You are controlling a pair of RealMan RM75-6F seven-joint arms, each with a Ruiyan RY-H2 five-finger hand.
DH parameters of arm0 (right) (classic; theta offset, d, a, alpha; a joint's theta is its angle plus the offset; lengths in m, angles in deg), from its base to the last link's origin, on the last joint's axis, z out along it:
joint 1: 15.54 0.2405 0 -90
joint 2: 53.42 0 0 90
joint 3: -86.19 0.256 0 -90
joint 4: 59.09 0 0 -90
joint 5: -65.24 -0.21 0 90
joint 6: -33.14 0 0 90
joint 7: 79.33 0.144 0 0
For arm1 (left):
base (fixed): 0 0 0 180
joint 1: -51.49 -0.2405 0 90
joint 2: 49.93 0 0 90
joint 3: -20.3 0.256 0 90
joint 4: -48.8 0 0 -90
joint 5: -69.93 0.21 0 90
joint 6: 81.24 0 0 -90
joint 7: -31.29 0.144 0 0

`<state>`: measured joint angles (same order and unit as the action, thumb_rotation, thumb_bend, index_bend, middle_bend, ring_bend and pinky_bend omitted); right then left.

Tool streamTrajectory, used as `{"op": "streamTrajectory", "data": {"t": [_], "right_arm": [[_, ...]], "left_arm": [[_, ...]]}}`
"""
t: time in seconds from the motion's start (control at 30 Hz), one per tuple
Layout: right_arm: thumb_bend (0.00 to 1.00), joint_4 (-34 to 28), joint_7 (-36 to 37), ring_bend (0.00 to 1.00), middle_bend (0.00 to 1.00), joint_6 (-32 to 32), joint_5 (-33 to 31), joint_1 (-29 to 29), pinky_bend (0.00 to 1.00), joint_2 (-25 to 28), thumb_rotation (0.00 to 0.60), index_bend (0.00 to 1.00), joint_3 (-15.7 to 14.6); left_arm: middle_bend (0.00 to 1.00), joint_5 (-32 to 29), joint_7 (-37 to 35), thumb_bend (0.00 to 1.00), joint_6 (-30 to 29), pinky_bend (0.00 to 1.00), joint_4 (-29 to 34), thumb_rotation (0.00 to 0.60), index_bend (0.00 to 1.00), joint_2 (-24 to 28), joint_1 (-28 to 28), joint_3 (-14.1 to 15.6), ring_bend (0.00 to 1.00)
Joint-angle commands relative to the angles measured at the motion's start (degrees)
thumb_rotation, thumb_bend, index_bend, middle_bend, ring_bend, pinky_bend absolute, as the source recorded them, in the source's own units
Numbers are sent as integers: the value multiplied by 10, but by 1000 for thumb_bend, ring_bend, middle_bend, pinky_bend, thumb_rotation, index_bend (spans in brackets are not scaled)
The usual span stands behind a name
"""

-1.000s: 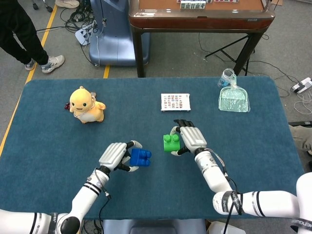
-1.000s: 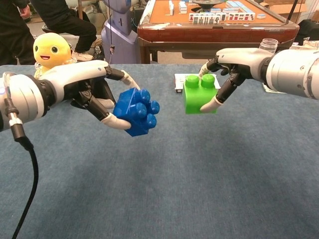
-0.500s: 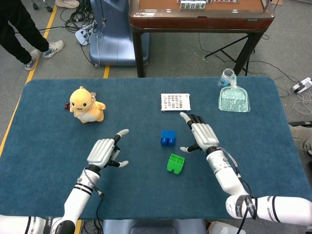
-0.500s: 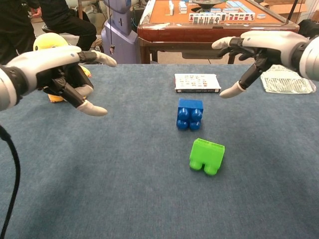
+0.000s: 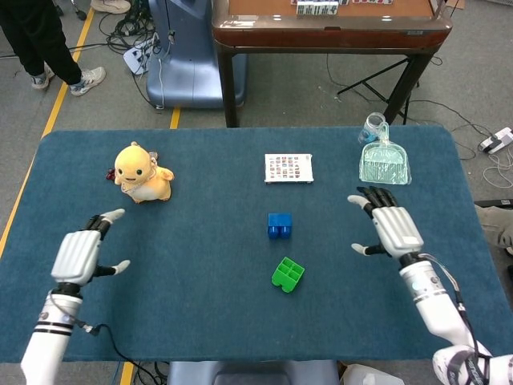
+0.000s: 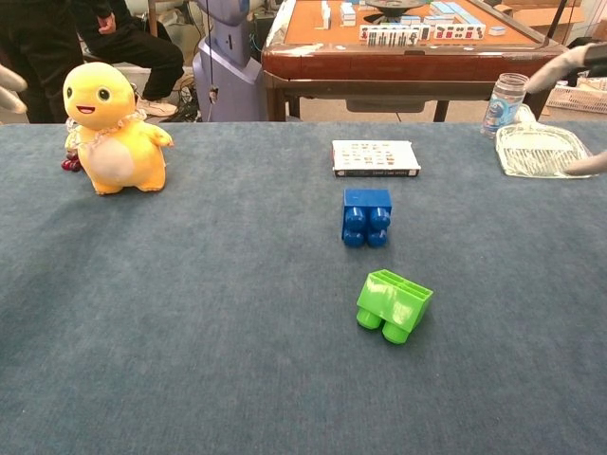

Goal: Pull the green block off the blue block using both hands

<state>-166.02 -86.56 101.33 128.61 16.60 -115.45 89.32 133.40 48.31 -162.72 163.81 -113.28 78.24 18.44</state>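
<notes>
The blue block [image 5: 279, 224] [image 6: 365, 215] lies on its side on the table's middle, studs facing me. The green block [image 5: 287, 274] [image 6: 393, 303] lies apart from it, nearer the front edge, tipped over with its hollow underside up. My left hand [image 5: 78, 254] hovers open far to the left, fingers spread, holding nothing. My right hand [image 5: 393, 228] hovers open far to the right, also empty. In the chest view only fingertips [image 6: 583, 163] of the right hand show at the right edge, and a sliver of the left hand at the top left edge.
A yellow toy figure [image 5: 141, 172] [image 6: 111, 129] stands at the back left. A printed card box [image 5: 288, 168] [image 6: 375, 157] lies behind the blue block. A clear dustpan [image 5: 385, 163] and a small jar [image 6: 502, 102] sit at the back right. A wooden table [image 5: 329, 24] stands beyond.
A second ago each hand held one block, separated. Both hands let go, the blocks dropped to the table, and the hands have drawn wide apart to the sides.
</notes>
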Motion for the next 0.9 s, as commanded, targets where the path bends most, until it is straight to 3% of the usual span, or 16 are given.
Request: {"op": "streamTrajectory", "data": {"t": [0.03, 0.4, 0.6, 0.9], "right_arm": [[106, 22, 43, 0, 99, 40, 49, -48, 15, 28, 600, 258, -25], [106, 43, 62, 0, 122, 122, 121, -156, 15, 69, 600, 287, -70], [106, 53, 84, 0, 123, 123, 133, -176, 15, 67, 600, 290, -65], [106, 60, 98, 0, 125, 105, 143, -187, 14, 64, 600, 299, -54]], "left_arm": [[181, 31, -54, 93, -27, 388, -28, 600, 214, 42, -49, 22, 144], [181, 50, -161, 93, -51, 364, -90, 600, 226, 91, -152, 54, 133], [181, 85, -112, 93, -63, 364, -109, 600, 231, 66, -174, 64, 133], [181, 102, -83, 93, -52, 364, -98, 600, 231, 51, -181, 52, 133]]}}
